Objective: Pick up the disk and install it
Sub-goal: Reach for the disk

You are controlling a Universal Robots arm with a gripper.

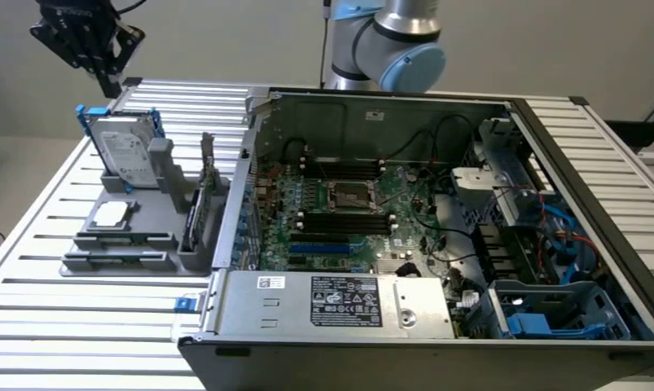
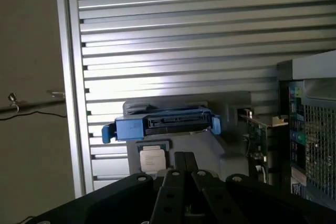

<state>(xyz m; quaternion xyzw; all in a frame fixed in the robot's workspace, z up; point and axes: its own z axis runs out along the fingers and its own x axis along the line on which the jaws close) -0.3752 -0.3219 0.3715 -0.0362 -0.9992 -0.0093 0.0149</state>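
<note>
Now the gripper [image 1: 106, 80] hangs in the air above the far corner of the slatted table [image 1: 44, 261], on the exterior view's left. Its fingers [image 2: 181, 162] are pressed together with nothing between them. Below it and well apart, the disk [image 1: 125, 155] (silver, with a white label and a blue frame) stands almost upright in the grey holder [image 1: 142, 240] near the table's edge on that side. A small square chip [image 1: 111, 214] lies on the same holder. Further right stands the open computer case [image 1: 414, 204].
</note>
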